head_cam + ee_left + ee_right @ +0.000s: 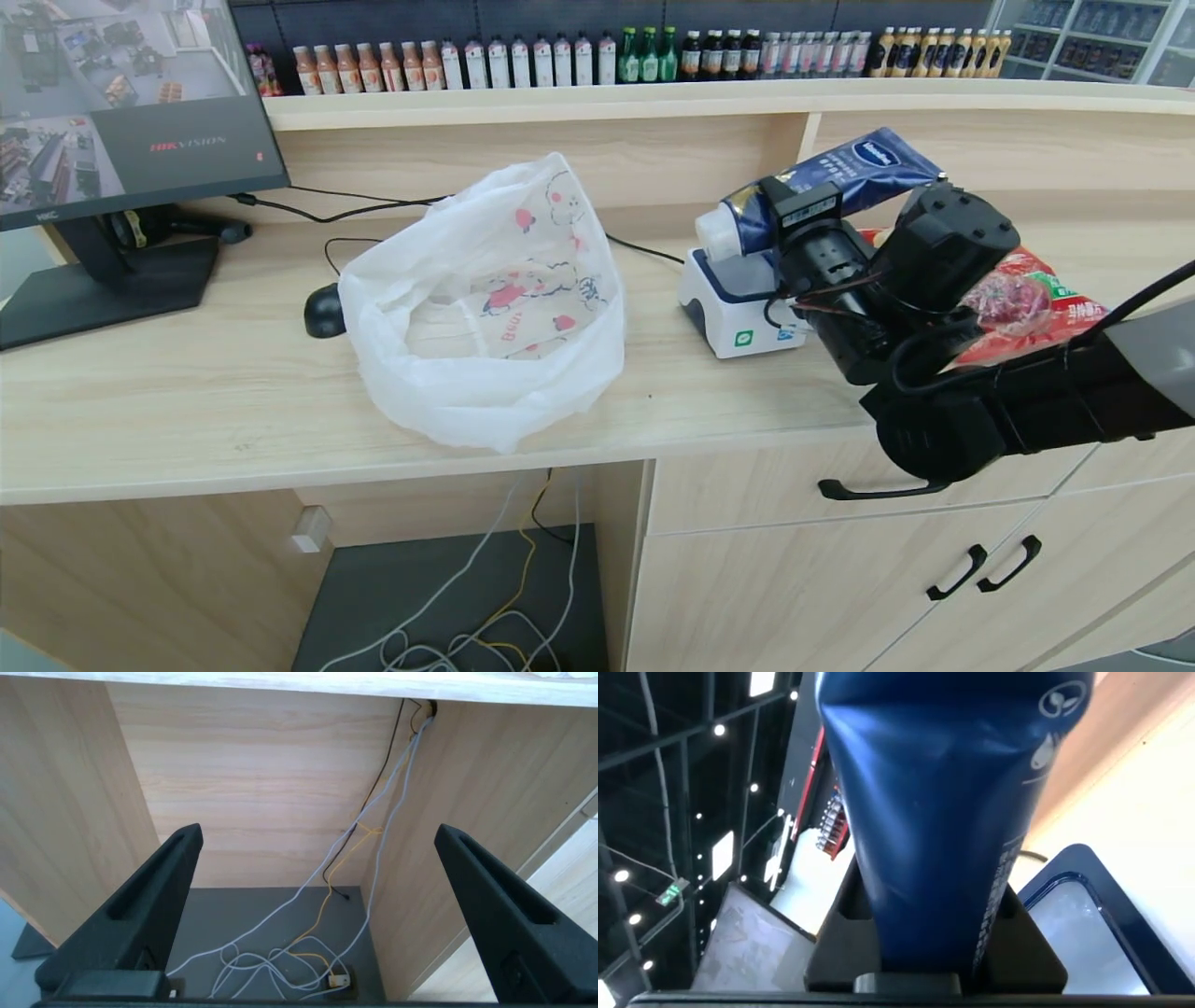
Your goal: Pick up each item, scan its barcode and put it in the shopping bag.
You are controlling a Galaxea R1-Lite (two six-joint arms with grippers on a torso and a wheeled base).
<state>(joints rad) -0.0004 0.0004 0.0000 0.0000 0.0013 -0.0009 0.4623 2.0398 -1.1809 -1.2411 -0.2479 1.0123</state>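
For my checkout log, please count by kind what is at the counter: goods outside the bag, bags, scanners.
Goods: 2 (blue tube, red packet)
Shopping bag: 1
Scanner: 1
Total: 4

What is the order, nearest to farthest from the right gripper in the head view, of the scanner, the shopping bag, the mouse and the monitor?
1. The scanner, just below the right gripper and its blue tube.
2. The shopping bag, in the middle, to the gripper's left.
3. The mouse, just past the bag's left side.
4. The monitor, far left.
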